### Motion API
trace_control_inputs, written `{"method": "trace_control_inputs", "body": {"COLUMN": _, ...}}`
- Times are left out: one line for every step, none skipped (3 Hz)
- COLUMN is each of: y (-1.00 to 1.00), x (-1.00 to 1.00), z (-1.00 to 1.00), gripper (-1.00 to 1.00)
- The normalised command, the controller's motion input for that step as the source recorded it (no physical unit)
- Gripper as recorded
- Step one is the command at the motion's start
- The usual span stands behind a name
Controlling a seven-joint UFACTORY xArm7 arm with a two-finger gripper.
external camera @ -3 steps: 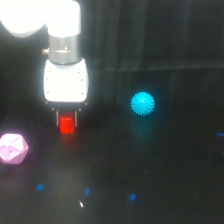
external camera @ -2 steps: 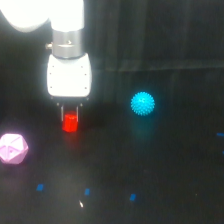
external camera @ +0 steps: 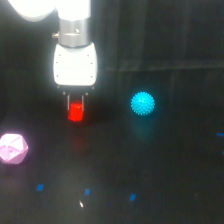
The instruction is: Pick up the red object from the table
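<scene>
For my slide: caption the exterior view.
xArm hand grips the red object above the table, between cyan ball and pink polyhedron.

The red object [external camera: 76, 112] was bright red. The bench [external camera: 165, 170] was matte black with small blue specks. The spiky ball [external camera: 143, 104] was cyan. The faceted polyhedron [external camera: 12, 148] was pale pink. The hand [external camera: 75, 102] had a white housing.
</scene>
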Motion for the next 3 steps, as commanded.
{"method": "trace_control_inputs", "body": {"y": 1.00, "x": 0.44, "z": 0.59, "gripper": -1.00}}
{"method": "trace_control_inputs", "body": {"y": 0.73, "x": 0.31, "z": 0.92, "gripper": -1.00}}
{"method": "trace_control_inputs", "body": {"y": -0.02, "x": 0.43, "z": 1.00, "gripper": -1.00}}
